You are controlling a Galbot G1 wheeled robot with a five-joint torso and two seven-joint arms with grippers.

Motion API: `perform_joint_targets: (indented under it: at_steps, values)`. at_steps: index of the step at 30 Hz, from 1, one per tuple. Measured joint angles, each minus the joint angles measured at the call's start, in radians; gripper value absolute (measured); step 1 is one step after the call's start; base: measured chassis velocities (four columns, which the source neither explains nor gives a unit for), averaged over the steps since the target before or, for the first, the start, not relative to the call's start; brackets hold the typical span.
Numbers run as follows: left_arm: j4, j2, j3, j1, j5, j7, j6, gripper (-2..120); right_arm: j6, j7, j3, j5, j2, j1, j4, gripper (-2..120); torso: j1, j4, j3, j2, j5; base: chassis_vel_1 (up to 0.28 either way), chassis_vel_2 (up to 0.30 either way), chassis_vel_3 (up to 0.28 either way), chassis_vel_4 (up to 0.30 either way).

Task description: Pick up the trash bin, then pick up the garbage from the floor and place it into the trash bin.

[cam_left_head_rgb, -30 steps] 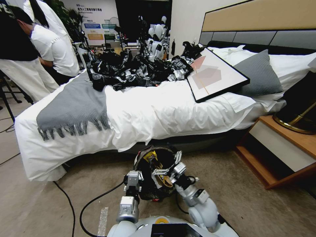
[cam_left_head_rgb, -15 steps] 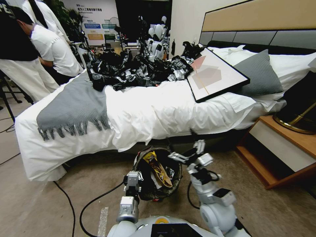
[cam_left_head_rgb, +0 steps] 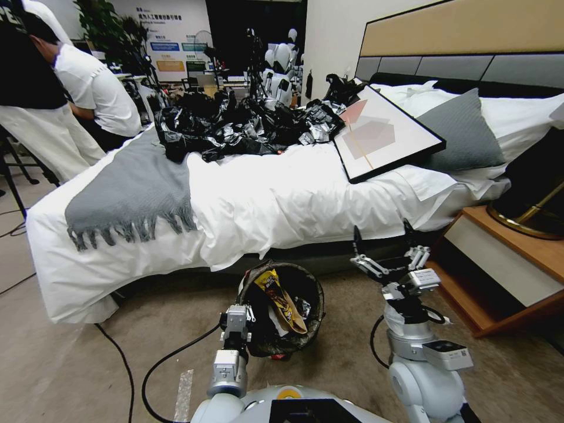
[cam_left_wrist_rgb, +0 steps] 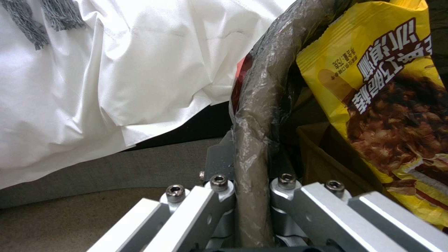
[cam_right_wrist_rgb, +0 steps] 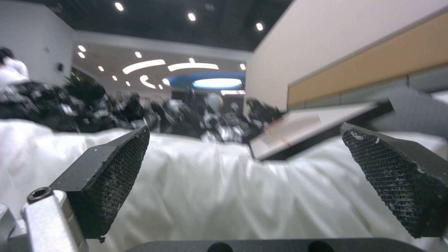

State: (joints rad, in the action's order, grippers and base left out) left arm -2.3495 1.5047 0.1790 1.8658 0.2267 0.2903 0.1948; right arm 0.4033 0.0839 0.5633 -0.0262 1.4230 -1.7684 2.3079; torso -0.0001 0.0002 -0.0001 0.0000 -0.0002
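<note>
Both grippers differ: left gripper (cam_left_head_rgb: pixel 237 322) clamps the trash bin (cam_left_head_rgb: pixel 311 291) rim; right gripper (cam_left_head_rgb: pixel 385 252), beside it, gapes

We see the room lit evenly from overhead, with the white bed sheet (cam_left_head_rgb: pixel 282 200) bright and close to washed out, while the hall behind it sits dim and murky. Under the bed's edge a dark band of shadow falls on the carpet. The head view bends straight lines at its margins, so the headboard (cam_left_head_rgb: pixel 464 29) bows. In the right wrist view we find the ceiling lights (cam_right_wrist_rgb: pixel 191 66) flaring as white streaks and spots, the background smeared and soft, and the gripper pads (cam_right_wrist_rgb: pixel 117 175) fairly crisp. The left wrist view is sharp on the yellow packet (cam_left_wrist_rgb: pixel 387 101), with mild glare on the liner-wrapped rim (cam_left_wrist_rgb: pixel 261 105).
</note>
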Motion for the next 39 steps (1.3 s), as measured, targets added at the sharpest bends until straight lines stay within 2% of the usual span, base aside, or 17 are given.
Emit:
perform_joint_targets:
  at_steps: [3, 9, 25, 39]
  values:
    - [0.000, -0.002, 0.000, -0.001, -0.004, 0.002, 0.000, 1, 0.000, 0.041, -0.020, 0.012, 0.018, -0.017, -0.049, 100, 0.000, -0.0002, 0.000, 0.000, 0.0001, 0.000, 0.000, 0.000, 0.000]
    - [-0.003, -0.005, -0.004, 0.001, -0.014, 0.008, 0.000, 1, -0.002, 0.048, -0.044, 0.015, 0.029, -0.010, -0.076, 100, 0.000, -0.0002, 0.000, 0.000, 0.0001, 0.000, 0.000, 0.000, 0.000]
    - [-0.013, -0.004, -0.003, 0.004, -0.012, 0.005, 0.005, 1, -0.032, 0.047, -0.031, -0.005, 0.013, 0.034, -0.070, 100, 0.000, -0.0002, 0.000, 0.000, 0.0002, 0.003, 0.002, 0.002, 0.004]
    - [-0.013, 0.000, 0.000, 0.005, -0.007, 0.003, 0.006, 1, -0.046, 0.039, -0.020, -0.010, 0.014, 0.054, -0.070, 100, 0.000, -0.0002, 0.000, 0.000, 0.0002, 0.081, 0.079, 0.085, 0.087]
